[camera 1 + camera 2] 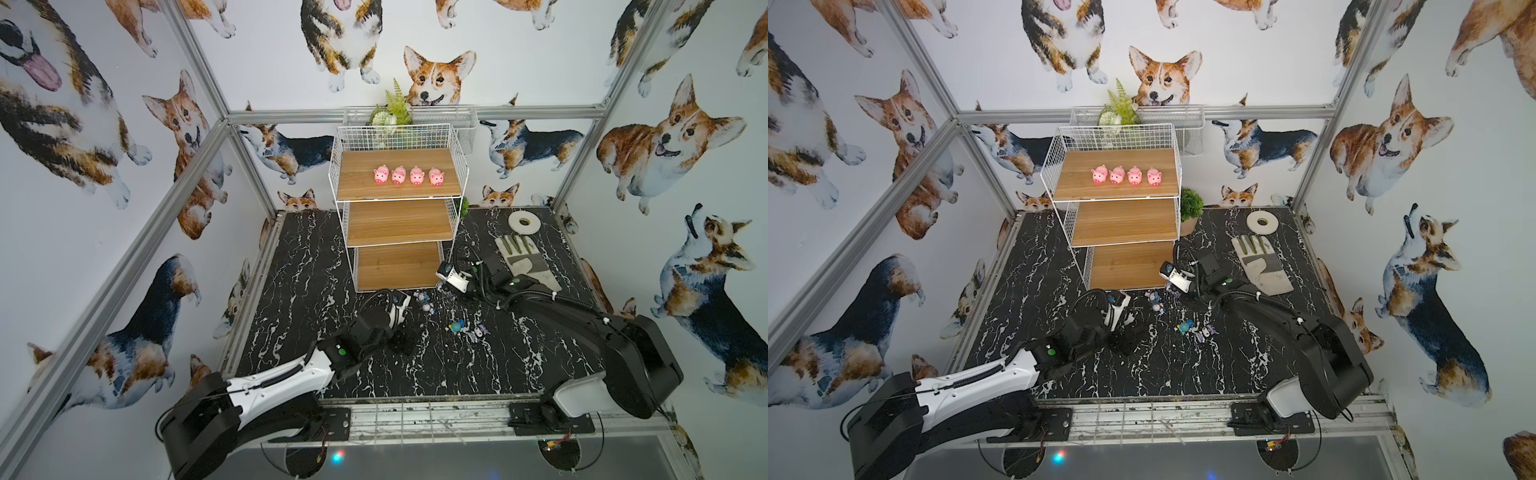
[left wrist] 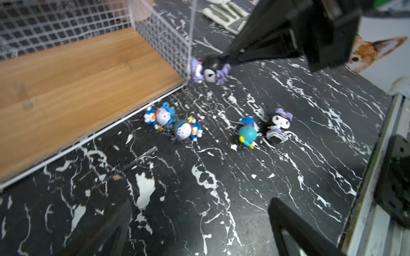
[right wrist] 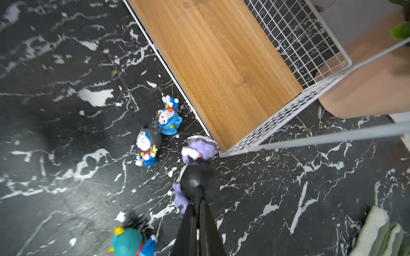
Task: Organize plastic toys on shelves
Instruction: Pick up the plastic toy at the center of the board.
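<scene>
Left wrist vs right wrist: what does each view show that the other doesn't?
Left wrist only: a second black-and-purple figure next to the teal-headed figure, plus the left pincer, open.
Right wrist only: the plant's green leaves beyond the rack.
Both: the bottom shelf, two blue cat figures, the teal-headed figure, and the right pincer, shut, tips on the black-and-purple figure at the rack's corner.

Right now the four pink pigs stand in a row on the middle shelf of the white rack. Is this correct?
Not quite. The four pink pigs stand in a row on the top shelf of the white rack, not the middle one; both top views show it.
</scene>
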`<action>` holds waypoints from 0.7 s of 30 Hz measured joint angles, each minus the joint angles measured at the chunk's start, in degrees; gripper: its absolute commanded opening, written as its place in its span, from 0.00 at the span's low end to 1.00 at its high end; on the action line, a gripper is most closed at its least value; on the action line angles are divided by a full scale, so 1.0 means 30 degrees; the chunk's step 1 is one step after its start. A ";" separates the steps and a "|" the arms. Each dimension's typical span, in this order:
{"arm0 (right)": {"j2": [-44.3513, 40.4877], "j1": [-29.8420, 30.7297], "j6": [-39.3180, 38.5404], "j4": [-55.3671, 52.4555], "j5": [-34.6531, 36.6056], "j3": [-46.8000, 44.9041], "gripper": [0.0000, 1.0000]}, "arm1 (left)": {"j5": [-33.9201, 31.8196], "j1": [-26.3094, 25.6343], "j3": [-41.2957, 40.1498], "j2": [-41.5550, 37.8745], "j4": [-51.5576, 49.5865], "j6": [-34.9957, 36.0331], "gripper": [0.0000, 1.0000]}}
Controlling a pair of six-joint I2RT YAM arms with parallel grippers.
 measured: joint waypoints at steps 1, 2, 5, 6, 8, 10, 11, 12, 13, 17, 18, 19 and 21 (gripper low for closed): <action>-0.0124 0.0000 0.0721 -0.0860 -0.0277 0.0685 0.00 | -0.0423 -0.0648 0.0175 -0.0015 0.0146 0.1020 1.00; -0.0175 0.0000 0.1370 -0.1727 -0.0546 0.1311 0.00 | -0.0714 -0.1129 0.0357 -0.0007 0.0270 0.1945 1.00; -0.0182 -0.0007 0.3745 -0.4656 -0.1639 0.3381 0.00 | -0.1275 -0.1821 0.1144 0.0226 0.0488 0.5005 1.00; -0.0160 -0.0007 0.4182 -0.5202 -0.1894 0.3759 0.00 | -0.1413 -0.1865 0.1319 0.0328 0.0707 0.5850 1.00; -0.0087 -0.0007 0.5413 -0.6652 -0.2586 0.4677 0.00 | -0.1741 -0.1923 0.1348 0.0423 0.1472 0.7533 1.00; 0.0102 -0.0007 0.6564 -0.7912 -0.3206 0.5406 0.00 | -0.1763 -0.1931 0.1071 0.0444 0.2426 0.9173 1.00; 0.0204 -0.0007 0.7053 -0.8444 -0.3483 0.5683 0.00 | -0.1770 -0.1931 0.0940 0.0481 0.2820 0.9908 1.00; 0.0299 -0.0007 0.7541 -0.8925 -0.3752 0.5952 0.00 | -0.1763 -0.1923 0.0852 0.0561 0.3235 1.0717 1.00; 0.0379 -0.0007 0.8051 -0.9369 -0.4058 0.6200 0.00 | -0.1741 -0.1923 0.0845 0.0801 0.3628 1.1774 0.98; 0.0554 -0.0007 0.9194 -1.0287 -0.4940 0.6754 0.00 | -0.0452 -0.1530 0.1355 0.2390 0.4896 1.5074 0.84; 0.0605 -0.0007 0.9486 -1.0506 -0.5085 0.6863 0.00 | -0.0029 -0.1180 0.1617 0.2754 0.4991 1.5722 0.79; 0.0641 0.0000 0.9595 -1.0666 -0.5173 0.6936 0.00 | 0.0182 -0.0918 0.1902 0.2973 0.4947 1.6130 0.78; 0.0758 0.0007 0.9974 -1.1060 -0.5391 0.7198 0.00 | 0.0772 -0.0328 0.2987 0.3468 0.4677 1.7070 0.77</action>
